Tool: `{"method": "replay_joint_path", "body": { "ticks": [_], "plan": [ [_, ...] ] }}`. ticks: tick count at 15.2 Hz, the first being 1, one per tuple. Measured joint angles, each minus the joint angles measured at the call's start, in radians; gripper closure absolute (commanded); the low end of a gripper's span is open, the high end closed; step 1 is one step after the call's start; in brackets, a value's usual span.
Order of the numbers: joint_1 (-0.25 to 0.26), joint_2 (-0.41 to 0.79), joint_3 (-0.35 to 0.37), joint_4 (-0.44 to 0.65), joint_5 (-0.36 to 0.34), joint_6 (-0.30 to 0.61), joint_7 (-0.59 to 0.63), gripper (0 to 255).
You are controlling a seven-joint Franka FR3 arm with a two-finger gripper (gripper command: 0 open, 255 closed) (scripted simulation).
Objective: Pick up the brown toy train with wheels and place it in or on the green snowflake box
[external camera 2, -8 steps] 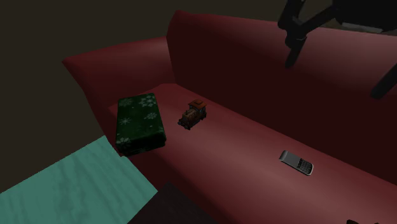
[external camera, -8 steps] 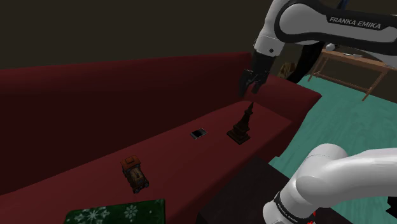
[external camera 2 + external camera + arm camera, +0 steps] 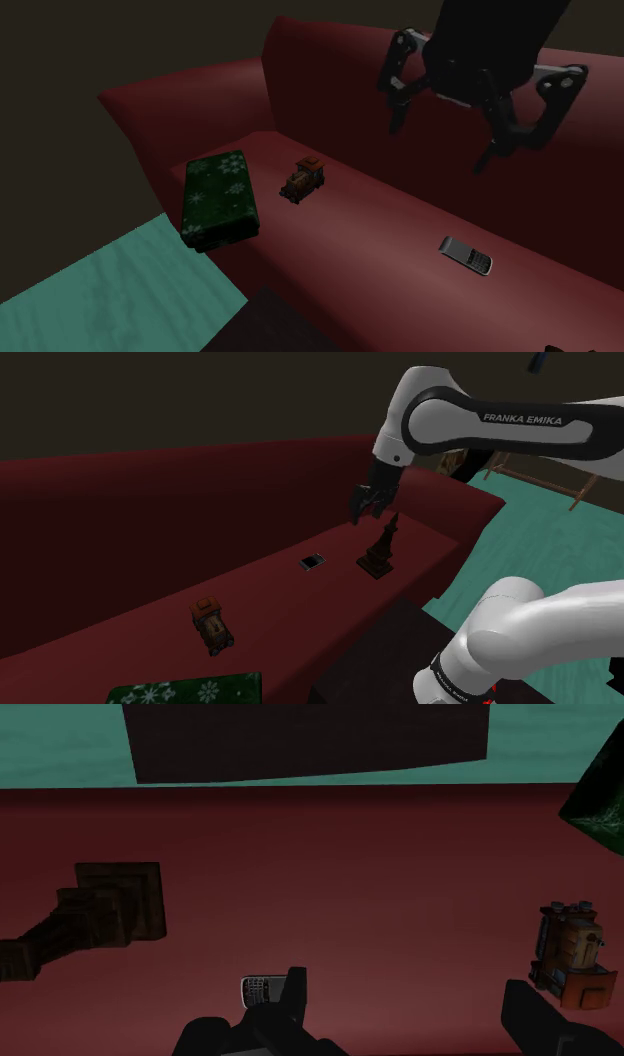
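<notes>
On the dark red sofa seat [image 3: 380,230], the boxy brown-and-orange toy train [image 3: 302,179] stands upright near the green snowflake box [image 3: 220,195] (cropped by the shoulder view's lower edge). Well apart, the black gripper [image 3: 437,149] hangs over a keypad phone [image 3: 465,256], jaws apart, empty.

Toy train [image 3: 211,624]: small, brown body, orange-red roof and base, upright on wheels. Stands on dark red sofa seat [image 3: 300,602], near box, gap between them, not touching.

Box [image 3: 219,192]: green with white snowflakes, flat, rectangular, closed. Lies flat at seat's end by armrest, long side toward train, near end at seat's front edge.
</notes>
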Motion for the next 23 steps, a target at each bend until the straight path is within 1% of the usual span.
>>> {"method": "replay_joint_path", "body": {
  "ticks": [5, 11, 14, 19, 23],
  "plan": [
    [0.038, 0.067, 0.064, -0.068, 0.052, 0.156, 0.056, 0],
    [0.081, 0.202, 0.142, -0.106, 0.107, 0.355, 0.117, 0],
    [0.102, 0.296, 0.188, -0.103, 0.128, 0.463, 0.156, 0],
    [0.127, 0.453, 0.257, -0.072, 0.135, 0.617, 0.223, 0],
    [0.139, 0.598, 0.305, -0.020, 0.104, 0.729, 0.291, 0]
  ]
}}
